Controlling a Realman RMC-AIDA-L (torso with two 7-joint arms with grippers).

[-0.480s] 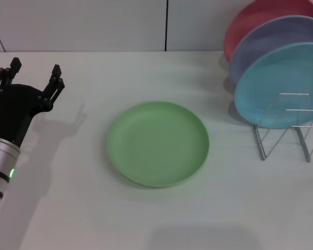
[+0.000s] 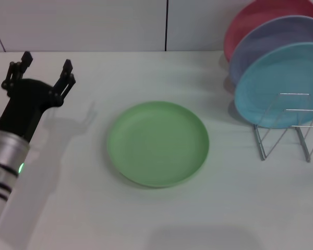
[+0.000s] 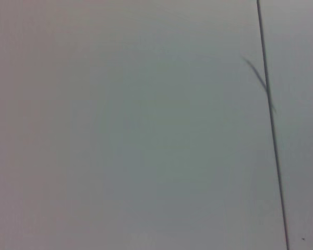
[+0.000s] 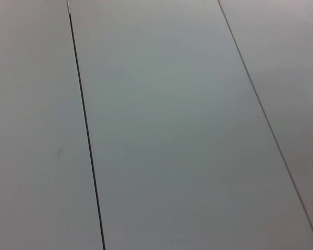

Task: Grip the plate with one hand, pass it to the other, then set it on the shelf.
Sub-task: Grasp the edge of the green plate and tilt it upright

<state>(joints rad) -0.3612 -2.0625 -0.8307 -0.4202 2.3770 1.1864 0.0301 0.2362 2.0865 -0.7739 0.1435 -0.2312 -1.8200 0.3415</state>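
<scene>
Three plates already stand in the shelf (image 2: 284, 125), which sits well to the right of the green plate (image 2: 157, 144): a blue plate (image 2: 276, 83) at the front, a lavender plate (image 2: 274, 41) behind it, and a red plate (image 2: 255, 18) at the back. At least one wire loop in front of the blue plate looks free.

The green plate lies flat on the table (image 2: 146, 224), rim up, with nothing on it and nothing touching it. It is the landmark for all positions below.

The left gripper (image 2: 44, 65) hovers to the left of the plate and somewhat farther back, apart from it, with its jaws spread wide and holding nothing. The right gripper is not in view. Both wrist views show only wall panels.

Risks, as judged from this position:
- A flat, shallow plate gives the fingers little to catch. A closing grip on the rim alone may slip or push the plate across the table.
- A weak hold at the handover may let the plate drop.
- At the shelf, the plate may strike the blue plate or miss the free loop.
</scene>
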